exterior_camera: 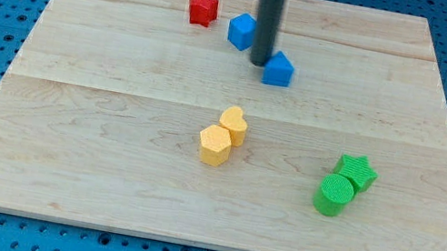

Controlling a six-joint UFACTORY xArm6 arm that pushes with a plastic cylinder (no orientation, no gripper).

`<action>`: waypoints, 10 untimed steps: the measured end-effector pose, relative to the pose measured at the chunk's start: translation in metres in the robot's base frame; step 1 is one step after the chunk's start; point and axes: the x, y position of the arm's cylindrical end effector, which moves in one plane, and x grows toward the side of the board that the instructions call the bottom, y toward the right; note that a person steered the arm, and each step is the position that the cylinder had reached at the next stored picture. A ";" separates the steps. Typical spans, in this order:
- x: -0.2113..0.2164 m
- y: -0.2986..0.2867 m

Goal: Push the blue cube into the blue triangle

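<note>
The blue cube (241,31) sits near the view's top, just left of my dark rod. The blue triangle (279,69) lies just right of and below the rod. My tip (259,62) rests on the board between the two, close to the cube's lower right and touching or nearly touching the triangle's left side. The cube and triangle are apart, with the rod in the gap.
A red star (202,7) lies left of the blue cube. Two yellow blocks (234,125) (214,145) touch near the board's middle. A green star (356,172) and a green cylinder (334,194) touch at the lower right. The wooden board (68,117) ends in blue pegboard.
</note>
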 end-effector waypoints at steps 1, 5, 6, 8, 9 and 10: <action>0.000 0.007; -0.078 -0.077; -0.057 -0.033; -0.007 0.013; -0.002 0.015; 0.017 0.031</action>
